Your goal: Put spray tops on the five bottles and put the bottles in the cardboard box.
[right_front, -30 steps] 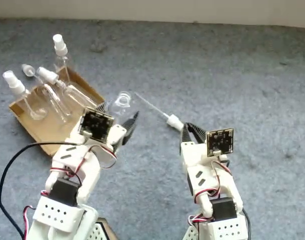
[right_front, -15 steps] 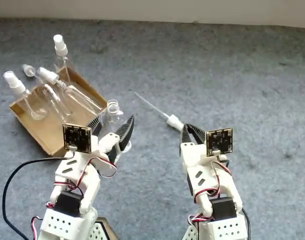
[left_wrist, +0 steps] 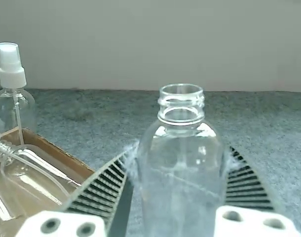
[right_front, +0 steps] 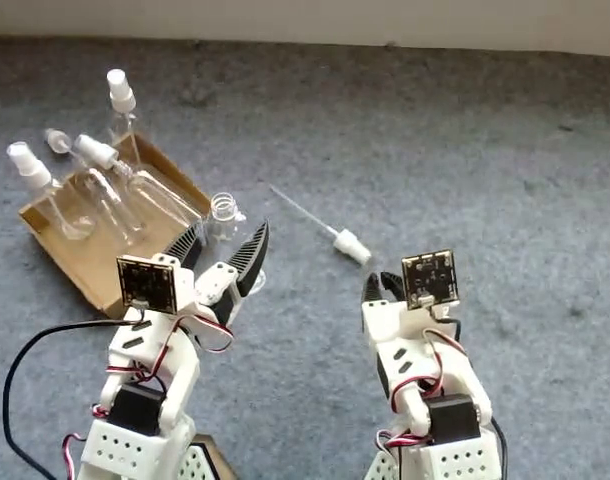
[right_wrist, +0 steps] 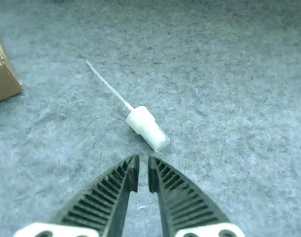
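A clear open-necked bottle (right_front: 223, 212) (left_wrist: 181, 128) is held upright above the grey carpet by the near corner of the cardboard box (right_front: 97, 282) (left_wrist: 61, 154). My left gripper (right_front: 222, 248) (left_wrist: 179, 165) is shut on its body, one finger against each side. A white spray top (right_front: 350, 244) (right_wrist: 146, 127) with a thin dip tube lies loose on the carpet. My right gripper (right_front: 378, 285) (right_wrist: 143, 170) sits just short of it, slightly open and holding nothing. Several capped bottles (right_front: 135, 195) lie in the box.
One capped bottle (right_front: 118, 105) (left_wrist: 11, 98) stands behind the box, another (right_front: 30, 172) at its far-left side. A box corner (right_wrist: 2, 74) shows in the right wrist view. A black cable (right_front: 25, 345) loops at the left arm's base. Open carpet lies right of the spray top.
The left gripper swung the bottle from tilted to upright and drew back slightly. The right gripper pulled back from the spray top, and its fingers opened slightly.
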`<action>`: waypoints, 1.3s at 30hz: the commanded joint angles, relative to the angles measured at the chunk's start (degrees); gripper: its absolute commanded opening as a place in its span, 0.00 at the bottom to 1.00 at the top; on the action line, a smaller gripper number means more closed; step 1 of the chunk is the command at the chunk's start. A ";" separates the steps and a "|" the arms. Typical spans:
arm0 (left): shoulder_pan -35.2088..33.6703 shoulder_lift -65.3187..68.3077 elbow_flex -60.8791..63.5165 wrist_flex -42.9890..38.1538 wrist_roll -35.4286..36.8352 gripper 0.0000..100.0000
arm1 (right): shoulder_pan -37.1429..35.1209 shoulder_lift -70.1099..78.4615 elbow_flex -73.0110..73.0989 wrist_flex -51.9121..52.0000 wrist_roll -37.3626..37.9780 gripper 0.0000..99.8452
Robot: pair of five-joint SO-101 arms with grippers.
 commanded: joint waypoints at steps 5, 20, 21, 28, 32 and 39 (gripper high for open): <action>-2.86 -0.31 1.19 0.09 0.62 0.13 | -0.75 25.36 -21.49 -0.04 3.34 0.08; -2.86 -0.40 1.19 3.87 0.62 0.13 | -6.64 76.26 -55.87 6.37 22.68 0.09; -2.86 -0.40 1.19 3.87 0.62 0.13 | -6.64 78.55 -57.10 6.37 24.35 0.09; -2.86 -0.40 1.19 3.96 0.53 0.13 | -3.74 91.12 -62.73 5.93 38.15 0.09; -2.86 -0.40 1.19 3.96 0.35 0.13 | -1.63 96.92 -66.68 5.85 42.29 0.09; -2.86 -0.40 1.19 3.96 0.26 0.13 | -0.92 105.71 -75.47 5.93 43.34 0.09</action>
